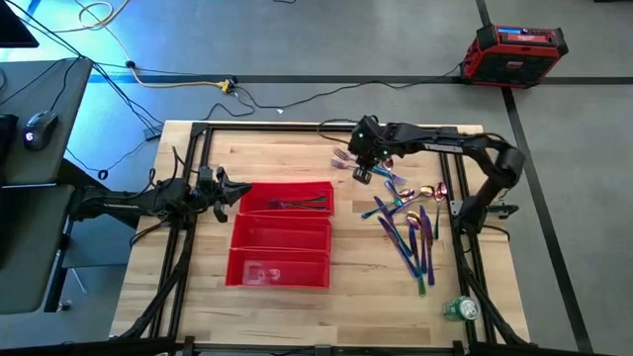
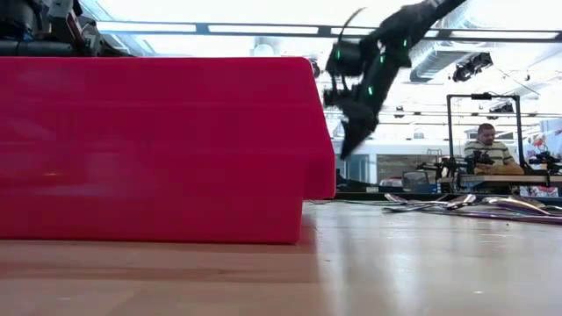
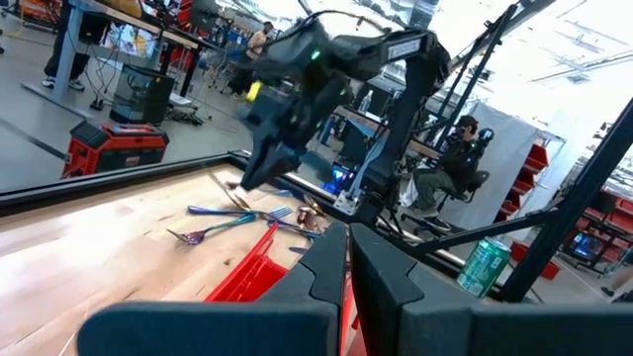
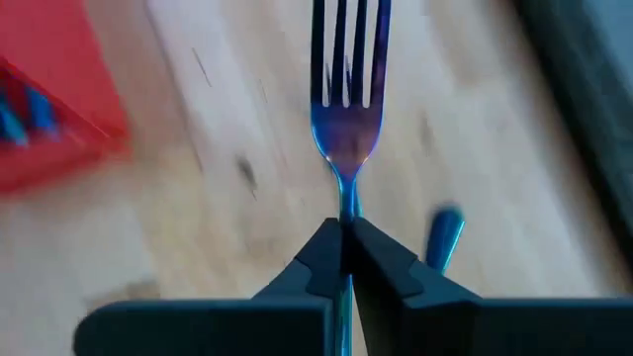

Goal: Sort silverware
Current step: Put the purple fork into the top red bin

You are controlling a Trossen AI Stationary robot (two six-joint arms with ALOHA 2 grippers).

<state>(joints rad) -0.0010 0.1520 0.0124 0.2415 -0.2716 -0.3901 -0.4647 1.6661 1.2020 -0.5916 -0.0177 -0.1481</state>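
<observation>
I had the left gripper [image 1: 240, 192] parked at the near end of the red tray [image 1: 280, 273], its fingers [image 3: 396, 282] pressed together with nothing between them. The tray sat on a pale wooden table [image 1: 287, 307] framed by black rails, and a few pieces already lay in the compartment [image 1: 297, 203] nearest that gripper.

Further right, my right gripper [image 4: 345, 237] was up off the wood, pinching the handle of a blue-purple fork [image 4: 346, 94], tines pointing away from the fingers. Just beyond it on the tabletop lay the rest of the silverware [image 1: 410, 222], a loose scatter of purple, blue and gold pieces, with one fork [image 1: 343, 156] apart on the tray side. A green can [image 1: 461, 310] stood near the table's corner past the scatter.

The floor beyond carried cables and a red case [image 1: 515, 49]. Across the room a person [image 2: 488, 147] sat at a bench.
</observation>
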